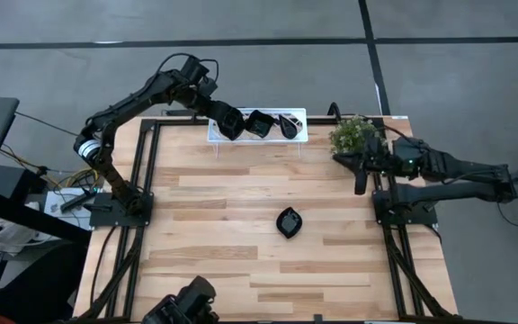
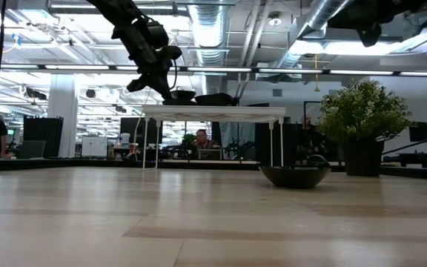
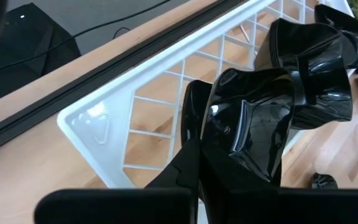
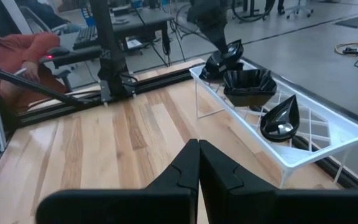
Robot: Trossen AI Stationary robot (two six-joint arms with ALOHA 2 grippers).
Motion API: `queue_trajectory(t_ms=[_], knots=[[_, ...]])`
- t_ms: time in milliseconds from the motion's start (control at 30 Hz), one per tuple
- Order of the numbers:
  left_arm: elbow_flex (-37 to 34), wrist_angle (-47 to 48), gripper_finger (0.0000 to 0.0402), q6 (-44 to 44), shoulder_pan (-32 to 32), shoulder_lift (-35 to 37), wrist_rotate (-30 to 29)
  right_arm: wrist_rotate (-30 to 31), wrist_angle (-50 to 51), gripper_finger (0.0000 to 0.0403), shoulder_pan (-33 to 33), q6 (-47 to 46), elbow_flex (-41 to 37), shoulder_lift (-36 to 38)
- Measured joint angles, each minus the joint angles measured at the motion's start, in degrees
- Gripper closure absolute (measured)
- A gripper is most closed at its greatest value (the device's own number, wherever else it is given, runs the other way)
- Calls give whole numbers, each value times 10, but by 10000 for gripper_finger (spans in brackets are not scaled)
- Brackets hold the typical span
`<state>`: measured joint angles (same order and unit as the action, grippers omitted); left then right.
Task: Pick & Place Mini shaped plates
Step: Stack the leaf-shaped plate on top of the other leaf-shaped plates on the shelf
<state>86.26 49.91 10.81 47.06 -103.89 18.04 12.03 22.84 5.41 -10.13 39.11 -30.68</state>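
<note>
**Operator:** How many plates do you count, and where are they?

**Inspector:** You have four black mini plates in view. Three are at the white lattice tray at the far edge of the worktop: a teardrop plate at the tray's right end, a wavy-edged square plate in the middle, and a third plate at the left end. The fourth plate lies alone on the bare wood near the middle of the worktop, well apart from the tray.

**Operator:** What is the state of my left gripper?

**Inspector:** Your left gripper is over the tray's left end with its fingers closed on the third plate, which the left wrist view shows pinched by its rim and tilted above the lattice. Whether that plate touches the tray, I cannot tell.

**Operator:** And the right one?

**Inspector:** Your right gripper sits at the right side of the worktop, just beside the potted plant. Its fingers are pressed fully together and hold nothing; one arm waits there.

**Operator:** Anything else to note?

**Inspector:** One tray, one potted plant, two arms. A person in a red sleeve shows beyond the worktop in the right wrist view.
</note>
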Motion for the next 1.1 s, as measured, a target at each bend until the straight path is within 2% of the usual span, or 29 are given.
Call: queue_trajectory(t_ms=[167, 1100], knots=[[0, 0, 399, 5, 3, -1, 13, 0, 1, 403, 0, 0, 0, 0], [-1, 3, 399, 5, -7, -14, 7, -2, 1, 403, 0, -3, 0, 0]])
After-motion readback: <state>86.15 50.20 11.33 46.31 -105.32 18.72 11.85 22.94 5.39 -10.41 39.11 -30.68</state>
